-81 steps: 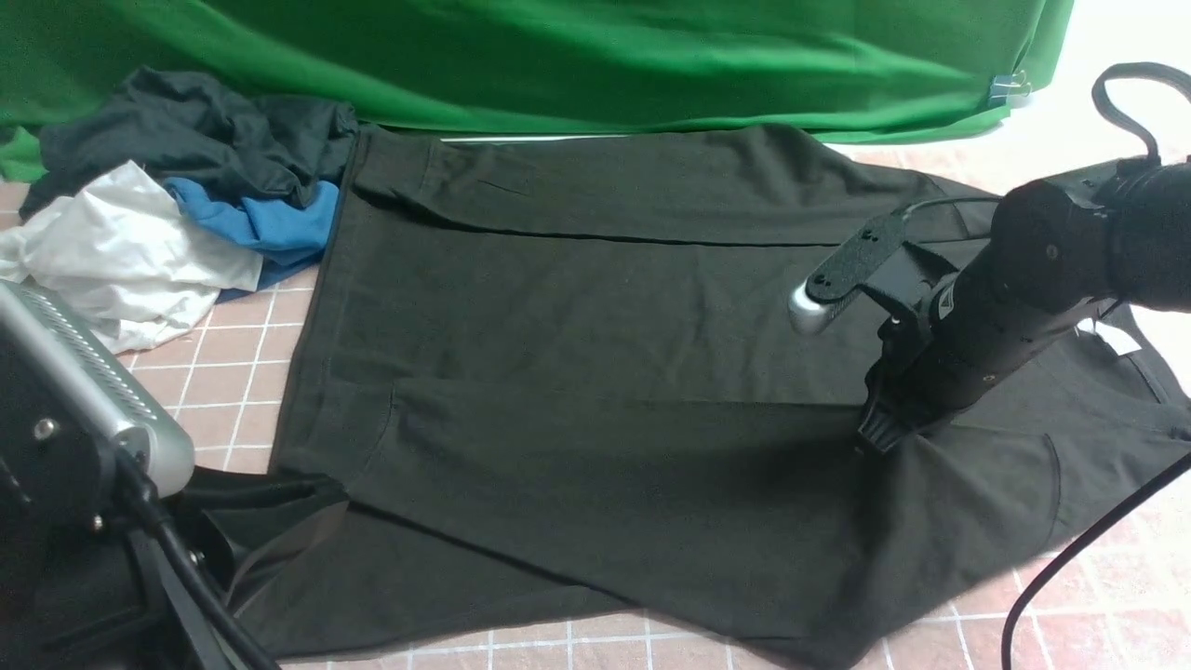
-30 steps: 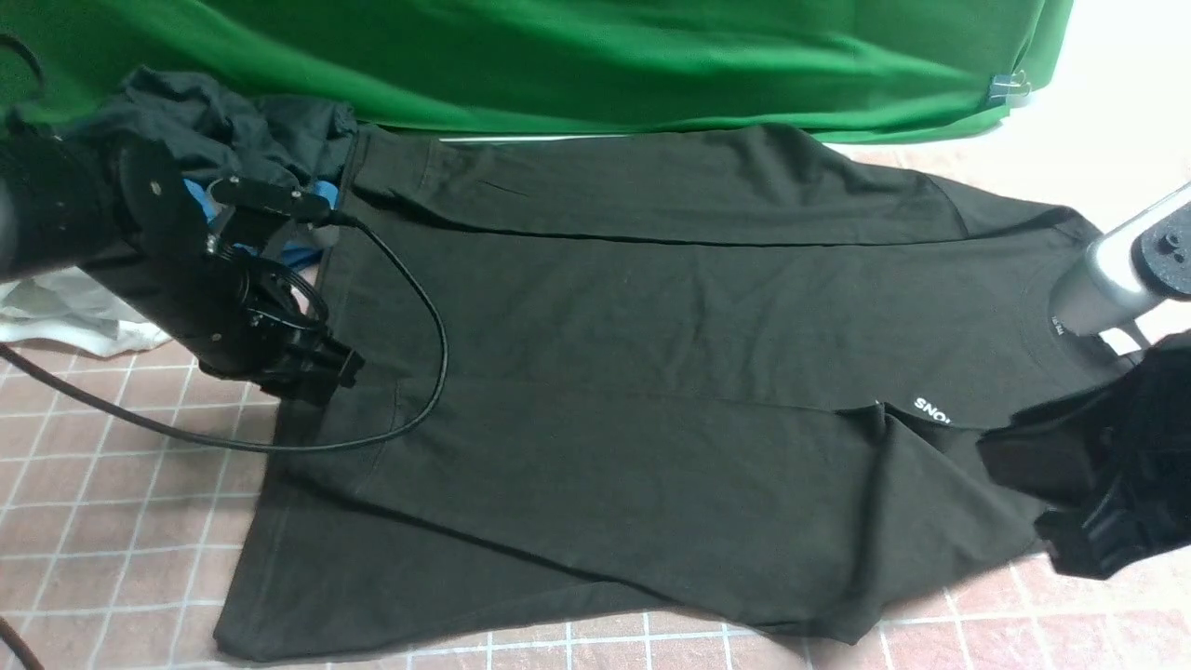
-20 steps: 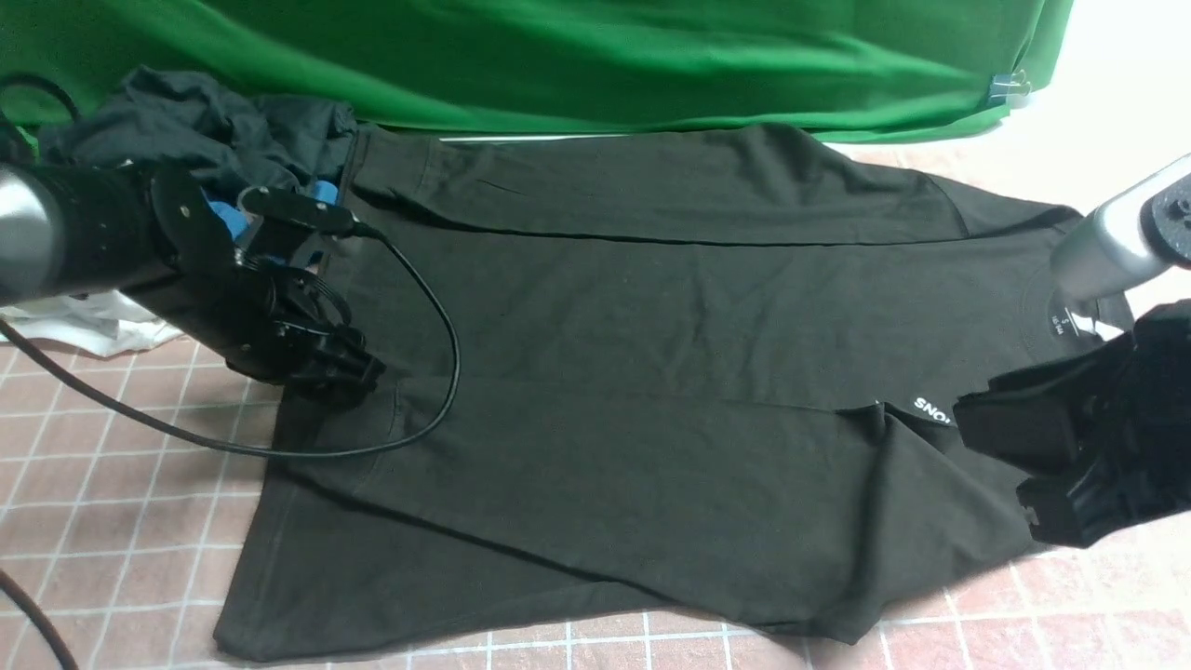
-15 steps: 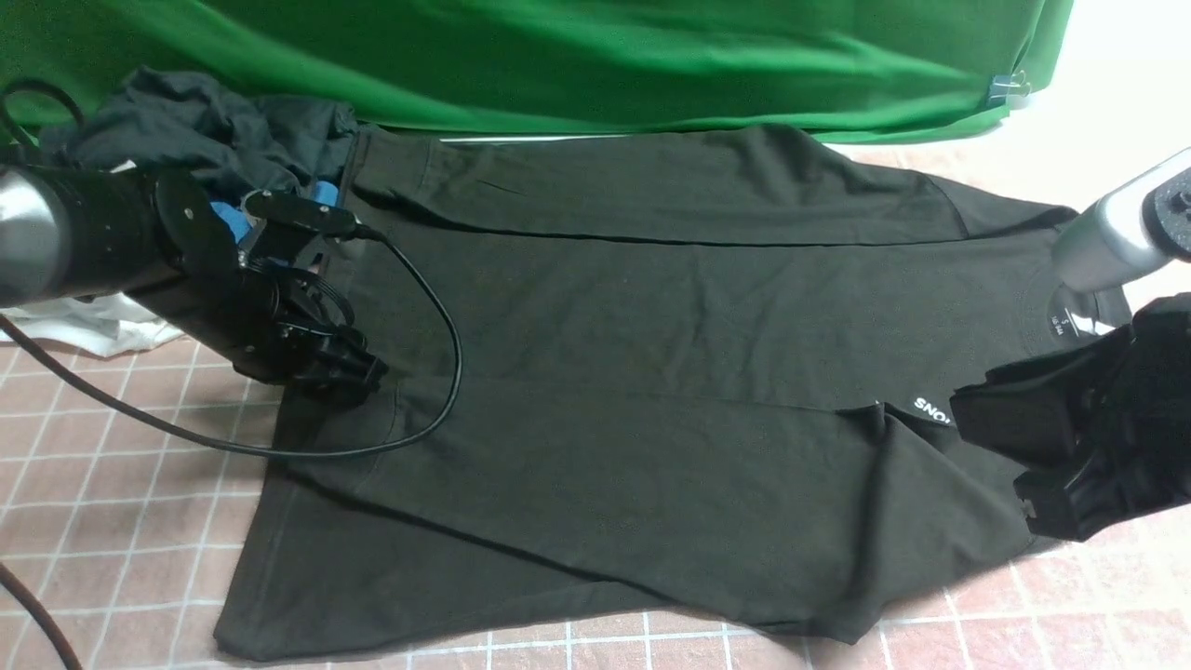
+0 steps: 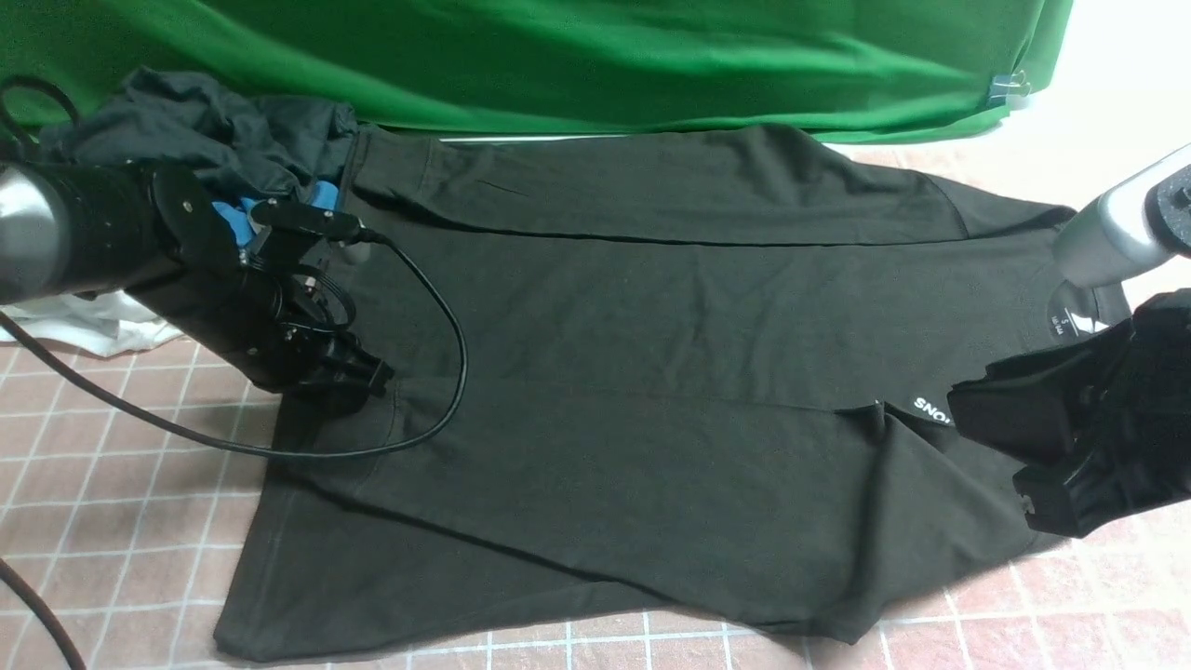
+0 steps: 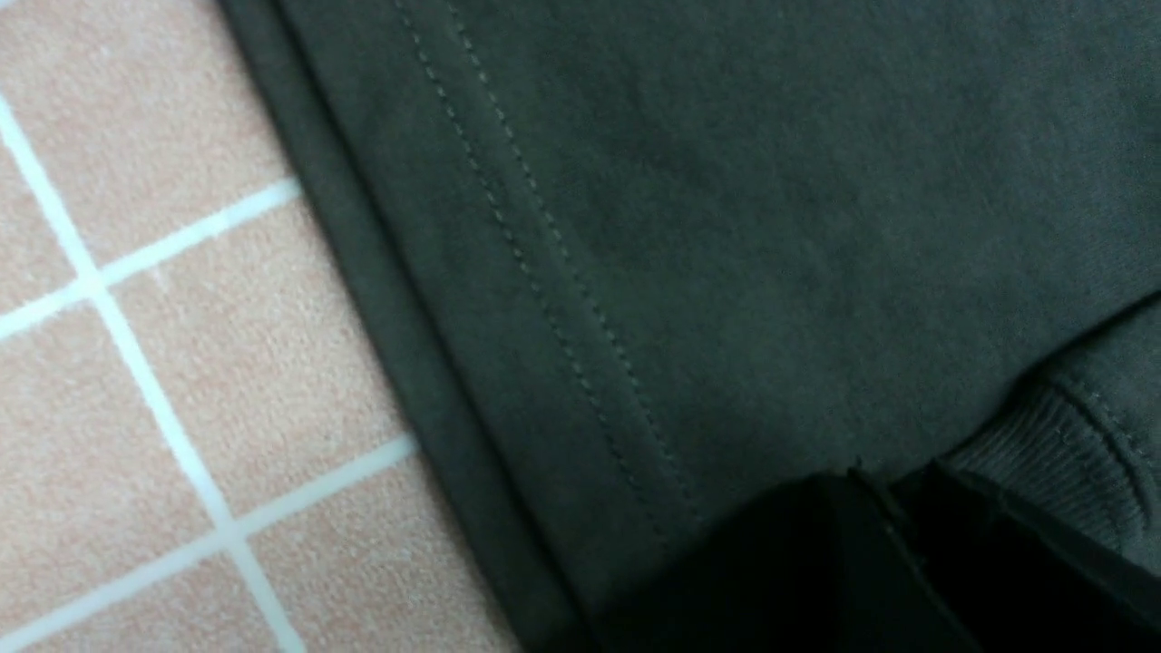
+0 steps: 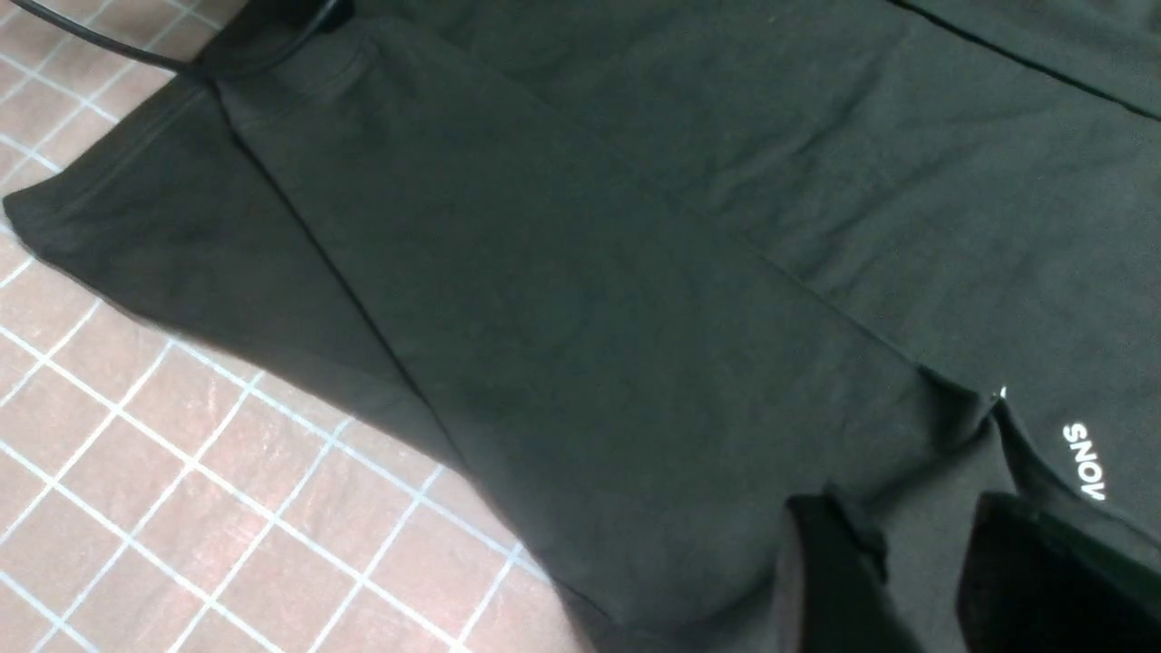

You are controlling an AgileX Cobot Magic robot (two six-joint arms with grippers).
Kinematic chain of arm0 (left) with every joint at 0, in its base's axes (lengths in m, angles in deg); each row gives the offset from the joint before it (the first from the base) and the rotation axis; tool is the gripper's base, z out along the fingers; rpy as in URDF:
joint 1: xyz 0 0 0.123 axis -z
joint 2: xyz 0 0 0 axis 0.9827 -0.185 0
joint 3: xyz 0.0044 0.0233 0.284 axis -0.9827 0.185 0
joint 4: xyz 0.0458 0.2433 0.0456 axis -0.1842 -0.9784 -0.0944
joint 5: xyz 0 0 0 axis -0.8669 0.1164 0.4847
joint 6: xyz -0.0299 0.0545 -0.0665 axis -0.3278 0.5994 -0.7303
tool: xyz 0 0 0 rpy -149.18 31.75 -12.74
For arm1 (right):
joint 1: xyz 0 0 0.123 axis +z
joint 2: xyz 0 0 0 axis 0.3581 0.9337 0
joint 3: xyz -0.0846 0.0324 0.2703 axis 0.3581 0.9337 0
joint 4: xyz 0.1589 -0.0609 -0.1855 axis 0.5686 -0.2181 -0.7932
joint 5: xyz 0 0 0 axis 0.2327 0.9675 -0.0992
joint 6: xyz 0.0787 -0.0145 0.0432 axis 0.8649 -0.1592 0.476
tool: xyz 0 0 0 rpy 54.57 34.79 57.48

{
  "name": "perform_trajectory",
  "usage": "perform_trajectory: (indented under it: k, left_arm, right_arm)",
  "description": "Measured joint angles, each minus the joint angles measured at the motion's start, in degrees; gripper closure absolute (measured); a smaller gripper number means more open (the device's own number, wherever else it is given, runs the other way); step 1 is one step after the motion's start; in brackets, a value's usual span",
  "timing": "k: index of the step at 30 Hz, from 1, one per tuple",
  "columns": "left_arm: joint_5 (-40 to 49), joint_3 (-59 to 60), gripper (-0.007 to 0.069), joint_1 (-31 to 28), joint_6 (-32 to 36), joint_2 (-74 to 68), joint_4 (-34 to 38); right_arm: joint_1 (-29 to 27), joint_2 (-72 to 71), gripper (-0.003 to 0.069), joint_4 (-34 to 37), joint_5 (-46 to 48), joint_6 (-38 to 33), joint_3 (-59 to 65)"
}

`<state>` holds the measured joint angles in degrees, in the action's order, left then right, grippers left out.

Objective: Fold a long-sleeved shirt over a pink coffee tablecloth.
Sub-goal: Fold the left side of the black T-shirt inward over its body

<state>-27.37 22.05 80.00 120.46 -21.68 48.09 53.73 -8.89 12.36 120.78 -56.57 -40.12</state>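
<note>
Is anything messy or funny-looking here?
Yes. The left arm's black cable droops in a loop across the shirt, and a heap of clothes lies crumpled at the far left beside it.

Shirt: black all over, under both claws.
Lettering: white "SNO", just beside the right claw.
Neck label: small white marks, just beyond the right claw.
Claws: both black, the left claw against the black cloth.
Tablecloth: dusty pink-brown, thin white lines in a grid of small squares, beside the left claw.
Backdrop: plain green, well beyond both claws.
Pile: dark grey-black, blue and white cloth, behind the left claw.
Cable: black, beside the left claw.
</note>
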Motion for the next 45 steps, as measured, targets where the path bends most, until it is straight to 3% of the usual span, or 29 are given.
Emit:
perform_trajectory:
  k: [3,19,27,30,34,35,37,38,39,42,44,45]
  left_arm:
    - [1.61,-0.73,0.0587,0.00,0.07,0.00,0.00]
    - [3.67,-8.71,0.0589,0.00,-2.20,4.24,-2.17]
    - [-1.24,-9.82,0.0585,0.00,-4.20,3.76,-5.91]
    - [-2.66,-10.84,0.0550,0.00,-4.45,2.20,-6.53]
    - [-2.79,-11.60,0.0367,0.00,-4.61,-0.37,-6.93]
    - [-2.79,-11.60,0.0356,0.00,-4.68,-0.38,-6.93]
    - [-1.51,-11.60,0.0218,0.00,-6.41,-0.47,-6.93]
    - [-1.37,-11.60,0.0209,0.00,-6.55,-0.34,-6.93]
    - [-0.81,-11.60,0.0142,0.00,-7.19,0.55,-6.60]
    - [-1.30,-11.68,0.0120,0.43,-5.04,2.45,-6.28]
    - [-2.17,-12.49,0.0150,0.92,-2.55,3.30,-6.28]
    - [-2.78,-13.98,0.0200,1.38,0.04,3.42,-6.28]
  right_arm:
    - [0.00,0.00,0.0448,0.00,0.00,0.00,0.00]
    - [0.00,0.00,0.0439,0.00,-2.60,0.00,0.00]
    - [0.00,0.00,0.0439,0.00,-2.77,0.00,0.00]
    - [0.00,0.00,0.0433,0.00,-2.77,0.00,0.00]
    - [0.00,-0.06,0.0403,-0.41,-2.45,0.00,-0.05]
    - [0.00,-0.11,0.0403,-0.48,-2.34,0.00,-0.08]
    - [0.00,-0.37,0.0375,-1.12,0.65,0.00,-1.55]
    - [0.00,-0.37,0.0374,-1.12,0.95,0.00,-1.55]
    - [0.00,-0.82,0.0362,-1.52,4.02,0.00,-3.62]
    - [0.00,-1.54,0.0356,-1.58,7.65,0.00,-5.94]
    - [0.00,-1.93,0.0356,-1.58,8.89,0.00,-6.93]
    - [0.00,-2.05,0.0356,-1.63,9.32,-0.06,-7.32]
